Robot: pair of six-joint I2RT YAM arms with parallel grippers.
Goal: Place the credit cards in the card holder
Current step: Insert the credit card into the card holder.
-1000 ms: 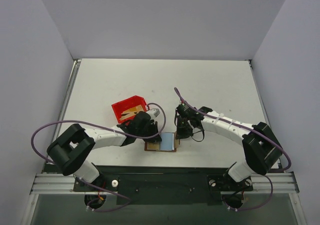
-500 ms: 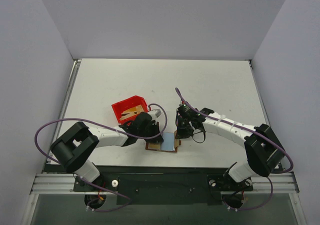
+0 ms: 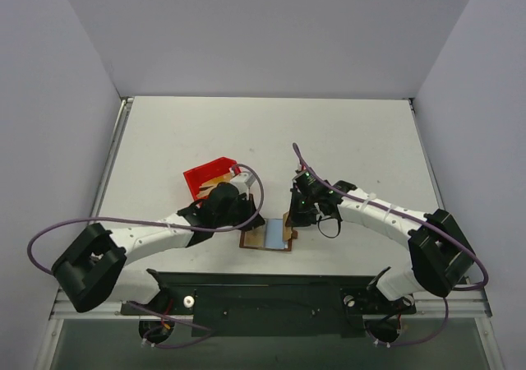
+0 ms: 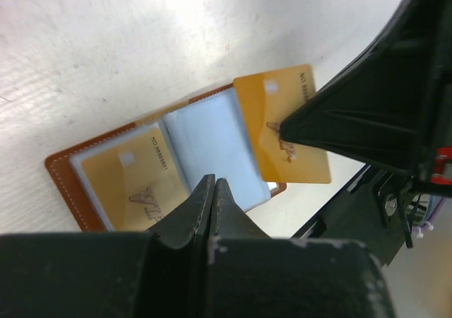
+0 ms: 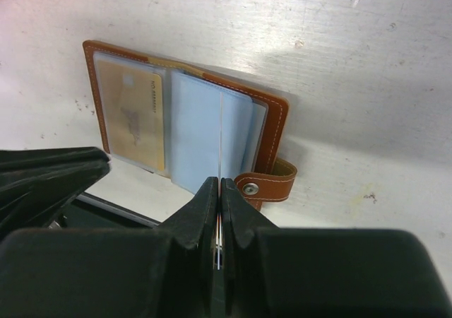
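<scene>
Ana: Since a second ago the left arm has risen a little and swung out leftward, and its wrist now hides more of the red plastic bin (image 3: 204, 175). What lies nearest?

Ben: Close to the front edge of the white table (image 3: 345, 140), the brown leather-like folding card holder (image 5: 277, 116) lies open and flat. Its light blue pockets face up and its snap tab (image 5: 265, 186) is on the right.

Ana: Any cards inside?

Ben: One flat gold-tan rectangular credit card (image 5: 131, 116) sits in the left-hand pocket.

Ana: And the claws?

Ben: The left gripper (image 4: 213, 191) is at the holder's left side, fingers pressed together on nothing. The right gripper (image 5: 219, 187) is over the right page, pinched tight on a second gold-tan credit card (image 4: 272, 148). That card stands tilted on edge above the blue pocket; whether it touches the pocket I cannot tell.

Ana: Farther back?

Ben: The bin, just beyond the left wrist and partly covered by it.
</scene>
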